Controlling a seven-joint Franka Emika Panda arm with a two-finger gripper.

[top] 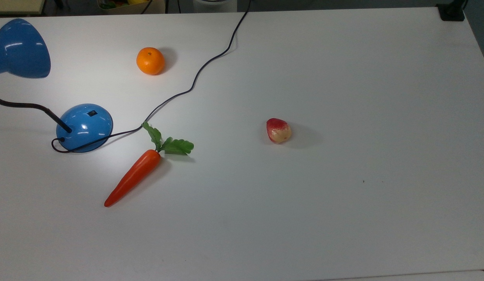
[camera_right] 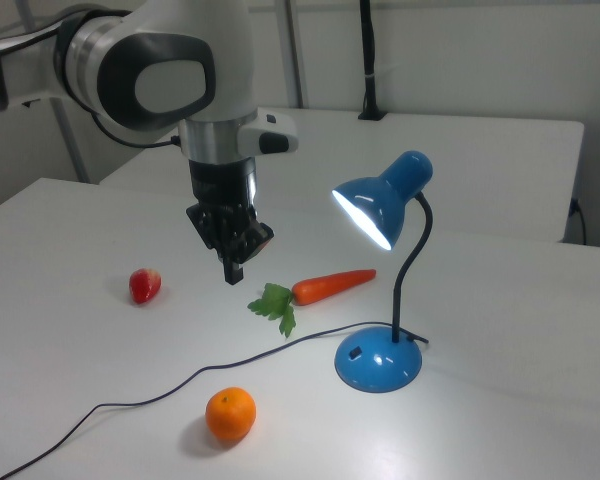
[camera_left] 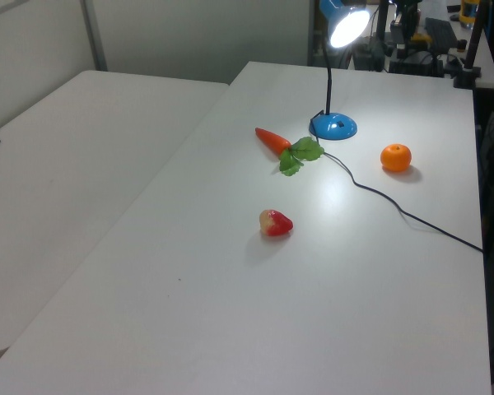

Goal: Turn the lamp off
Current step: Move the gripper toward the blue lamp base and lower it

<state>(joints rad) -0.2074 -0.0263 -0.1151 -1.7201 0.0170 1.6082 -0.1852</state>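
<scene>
The lamp (camera_right: 378, 362) is glossy blue and lit. Its shade (camera_right: 380, 205) glows and throws a bright patch on the white table. In the top view its dome base (top: 85, 127) sits at the top view's left, with a small black switch (top: 92, 113) on top and the shade (top: 19, 48) at the far left edge. The left view shows the lamp (camera_left: 333, 126) at the back of the table. My gripper (camera_right: 232, 270) hangs above the table in the right view, to the right view's left of the lamp and apart from it. Its fingers point down, shut on nothing.
The black cord (top: 195, 80) snakes from the base across the table to its far edge. A toy carrot (top: 134, 175) lies near the base, an orange (top: 150, 61) sits beyond it, and a red-and-yellow fruit (top: 278, 130) rests mid-table.
</scene>
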